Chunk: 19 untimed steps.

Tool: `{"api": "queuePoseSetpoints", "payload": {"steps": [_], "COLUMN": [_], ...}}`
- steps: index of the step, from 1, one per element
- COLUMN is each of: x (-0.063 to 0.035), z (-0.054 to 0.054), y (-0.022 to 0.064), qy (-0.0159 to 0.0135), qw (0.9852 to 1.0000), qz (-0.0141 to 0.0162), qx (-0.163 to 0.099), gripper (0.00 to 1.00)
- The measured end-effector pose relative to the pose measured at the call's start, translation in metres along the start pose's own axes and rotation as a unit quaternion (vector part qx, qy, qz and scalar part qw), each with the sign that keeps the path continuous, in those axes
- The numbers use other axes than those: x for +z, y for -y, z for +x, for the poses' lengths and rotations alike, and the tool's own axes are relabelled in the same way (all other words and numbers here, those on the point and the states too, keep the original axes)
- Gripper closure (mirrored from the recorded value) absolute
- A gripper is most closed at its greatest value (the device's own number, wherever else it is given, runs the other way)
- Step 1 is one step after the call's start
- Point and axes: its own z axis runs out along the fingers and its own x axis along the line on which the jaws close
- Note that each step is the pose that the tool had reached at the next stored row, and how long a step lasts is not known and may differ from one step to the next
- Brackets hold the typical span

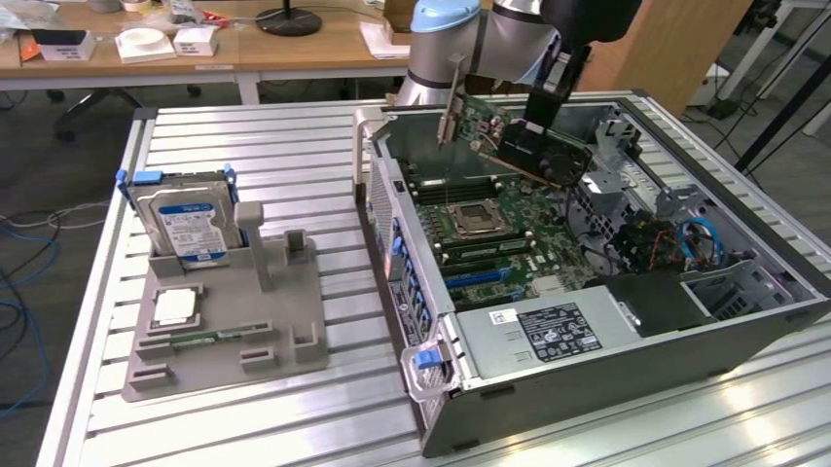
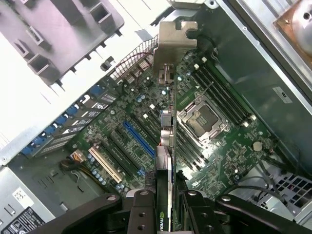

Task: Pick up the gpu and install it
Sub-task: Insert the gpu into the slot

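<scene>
Black-fingered claw [image 2: 167, 200] partly closed on thin dark grey-bracketed gpu card [image 1: 487, 122], aloft and tilted over green motherboard [image 1: 500, 233] inside open grey metal computer case [image 1: 624, 389], clear of its slots.

Gripped end of gpu [image 2: 165, 141] between jaws

Your backdrop: wooden desk [image 1: 299, 49] at 11 o'clock, white boxes [image 1: 143, 44] on top; dark floor [image 1: 65, 156], loose cables [image 1: 39, 222] at 9.

Ribbed shiny metal worktop [image 1: 260, 428], matt grey plastic holder [image 1: 221, 331], gpu [image 1: 491, 125] with dull grey metal bracket [image 2: 173, 46], glossy green motherboard [image 1: 507, 219].
</scene>
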Motion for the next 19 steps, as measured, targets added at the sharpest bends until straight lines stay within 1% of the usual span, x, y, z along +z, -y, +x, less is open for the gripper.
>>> {"api": "queuePoseSetpoints", "payload": {"steps": [9, 14, 19], "x": [0.0, 0.0, 0.0], "z": [-0.0006, -0.001, -0.0014], "y": [0.0006, 0.0009, 0.0012], "qy": [-0.0019, -0.0029, -0.004], "qw": [0.9993, 0.9983, 0.9969], "qz": [-0.0009, -0.0014, -0.0019], "qx": [-0.038, -0.058, -0.078], "gripper": [0.74, 0.74, 0.74]}}
